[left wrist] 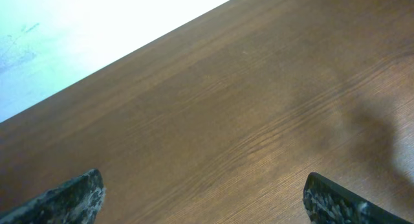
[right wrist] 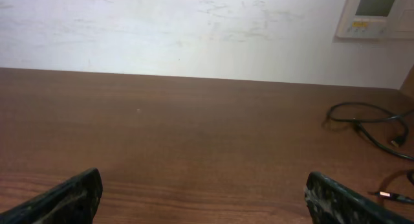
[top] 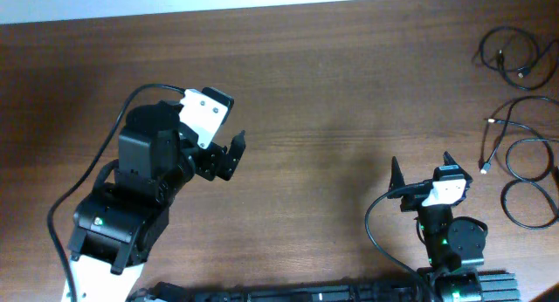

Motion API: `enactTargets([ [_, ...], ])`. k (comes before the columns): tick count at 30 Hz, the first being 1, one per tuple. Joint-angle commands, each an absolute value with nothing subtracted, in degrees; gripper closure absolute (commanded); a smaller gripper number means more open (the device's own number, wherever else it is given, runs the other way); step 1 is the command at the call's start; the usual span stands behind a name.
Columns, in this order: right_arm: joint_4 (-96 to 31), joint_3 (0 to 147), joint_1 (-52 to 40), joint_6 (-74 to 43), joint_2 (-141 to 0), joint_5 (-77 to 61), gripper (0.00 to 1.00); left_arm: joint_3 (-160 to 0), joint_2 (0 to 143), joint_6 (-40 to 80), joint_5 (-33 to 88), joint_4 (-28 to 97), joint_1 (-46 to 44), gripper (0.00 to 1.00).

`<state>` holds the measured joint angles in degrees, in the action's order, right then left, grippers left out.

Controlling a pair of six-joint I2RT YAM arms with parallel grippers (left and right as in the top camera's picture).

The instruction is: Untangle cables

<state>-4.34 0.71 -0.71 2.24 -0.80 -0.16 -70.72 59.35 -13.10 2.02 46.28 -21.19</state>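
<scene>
I see both sets of jaws wide and empty, and the cables (top: pixel 522 141) sprawl at the right edge of the table (top: pixel 332 92) — just right of my right gripper (top: pixel 420 167), well apart from my left gripper (top: pixel 225 154).

Left arm (top: pixel 131 188) at lower left, forearm angled up and right. Left gripper (top: pixel 229 155) jaws wide apart, nothing between them. Right arm (top: pixel 450 236) at lower right, wrist pointing away from base. Right gripper (top: pixel 421 169) jaws spread wide, empty. Grippers well apart.
</scene>
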Motion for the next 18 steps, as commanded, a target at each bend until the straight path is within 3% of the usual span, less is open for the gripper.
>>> enactTargets([
  [1, -4.6, 0.3, -0.4, 2.6, -0.5, 0.7, 0.01, -71.0, 59.2, -13.8, 2.6, 46.2, -20.8, 0.01],
  [18, -4.6, 0.3, -0.4, 2.6, -0.5, 0.7, 0.01, -68.4, 53.6, -13.8, 3.7, 51.5, -18.4, 0.01],
])
